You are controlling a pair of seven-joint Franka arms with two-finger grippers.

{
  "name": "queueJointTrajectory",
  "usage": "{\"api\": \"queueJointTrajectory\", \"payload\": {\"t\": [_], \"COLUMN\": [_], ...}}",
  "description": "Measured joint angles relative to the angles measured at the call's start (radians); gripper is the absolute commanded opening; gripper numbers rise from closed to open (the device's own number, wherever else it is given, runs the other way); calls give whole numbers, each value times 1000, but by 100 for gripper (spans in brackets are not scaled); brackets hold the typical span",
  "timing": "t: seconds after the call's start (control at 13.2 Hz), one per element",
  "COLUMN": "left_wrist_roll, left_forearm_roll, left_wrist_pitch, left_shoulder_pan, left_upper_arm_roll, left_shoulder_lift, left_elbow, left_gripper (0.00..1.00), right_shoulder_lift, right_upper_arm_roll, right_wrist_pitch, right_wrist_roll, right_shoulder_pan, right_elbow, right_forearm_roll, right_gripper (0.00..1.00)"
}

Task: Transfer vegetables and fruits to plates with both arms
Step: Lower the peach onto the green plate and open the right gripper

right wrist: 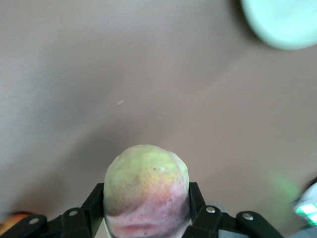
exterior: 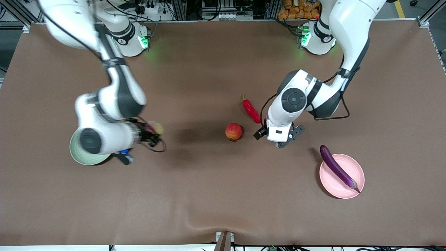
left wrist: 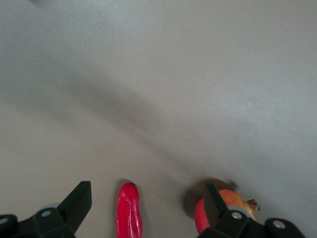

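Right gripper (right wrist: 146, 218): jaws clamped on the peach (right wrist: 146, 191), beside the green plate (exterior: 78, 153). Left gripper (left wrist: 143, 210): jaws wide, above the chili (exterior: 251, 109).

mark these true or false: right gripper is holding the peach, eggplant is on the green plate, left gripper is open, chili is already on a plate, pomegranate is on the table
1. The right gripper is holding the peach. True.
2. The eggplant is on the green plate. False: it lies across the pink plate, one end sticking out over the rim.
3. The left gripper is open. True: it holds nothing, and the chili shows between its fingers.
4. The chili is already on a plate. False: it lies on the bare table.
5. The pomegranate is on the table. True: it sits beside the chili, nearer the front camera.
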Motion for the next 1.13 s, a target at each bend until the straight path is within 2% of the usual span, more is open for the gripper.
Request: {"api": "queueJointTrajectory", "payload": {"t": [0.38, 0.6, 0.83, 1.06, 1.13], "left_wrist_roll": [-9, -9, 9, 146, 193], "left_forearm_roll": [3, 60, 89, 92, 92], "left_wrist_pitch": [55, 69, 60, -44, -83], "left_shoulder_pan": [-14, -6, 22, 104, 138], "left_upper_arm_roll": [2, 11, 13, 15, 16], "left_shoulder_lift": [27, 31, 19, -45, -69], "left_elbow": [0, 11, 53, 97, 110], "left_gripper": [100, 100, 100, 100, 100], "right_shoulder_lift": [-43, -71, -88, -90, -90], "right_upper_arm_roll": [-2, -4, -4, -4, -4], "right_wrist_pitch": [6, 143, 244, 412, 441], "right_wrist_roll": [-363, -606, -760, -855, -862], "right_shoulder_pan": [-150, -262, -361, -407, -411], "right_elbow": [-124, -265, -365, -489, -513], "right_forearm_roll": [-115, -140, -141, -141, -141], "right_gripper": [0, 0, 0, 0, 11]}}
